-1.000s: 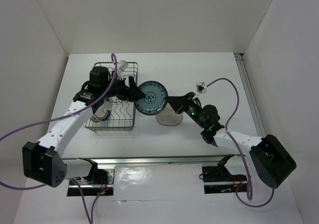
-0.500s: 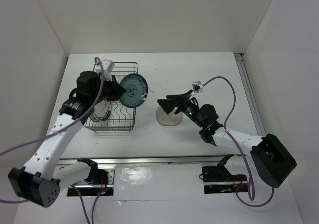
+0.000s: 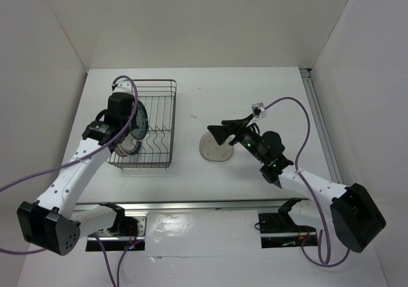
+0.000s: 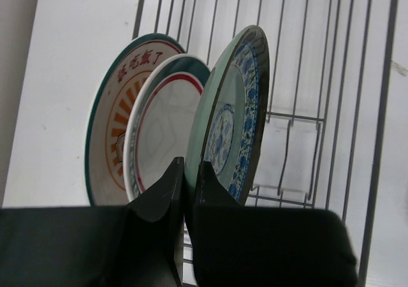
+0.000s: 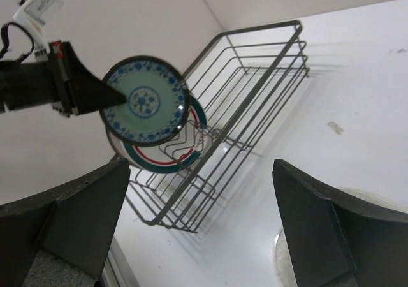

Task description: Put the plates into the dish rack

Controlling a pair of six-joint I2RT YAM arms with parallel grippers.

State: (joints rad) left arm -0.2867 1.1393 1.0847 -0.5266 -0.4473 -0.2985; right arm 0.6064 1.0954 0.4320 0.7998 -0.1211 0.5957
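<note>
**Item: plate-loading station, third plate going in**

- **Tabletop** (image 3: 255, 89): white, walled on three sides.
- **Dish rack** (image 3: 159, 124): dark wire basket near the left edge, about midway between the near and far edges.
- **Left end effector** (image 4: 189, 172): fingers nearly together, pinching the upper rim of the teal-blue plate (image 4: 233, 121). The plate stands on edge over the left part of the rack.
- **Plates already racked:** the sunburst plate (image 4: 108, 140) is nearest the left edge. The banded plate (image 4: 169, 121) stands just beside it, and both are upright.
- **Remaining plate:** the translucent plate (image 3: 215, 152) lies flat near the middle of the tabletop, well apart from the rack.
- **Right end effector** (image 3: 218, 134): fingers spread wide and holding nothing, poised above the far rim of the translucent plate.

**Handling note (judgement):**
- The step in hand is seating the teal-blue plate in the divider next to the banded plate.
- I cannot tell whether the plate's lower rim has reached a divider.
- Keep the plate upright and parallel to its neighbours.
- Lower it until the wire takes the weight before letting go. Released early, it could tip against the banded plate.
- Withdraw straight up, clear of the rims.

**Markings:**
- The sunburst plate carries red Chinese characters along its upper rim, four by appearance; the exact reading is uncertain.
- No brand or other writing is legible.
</note>
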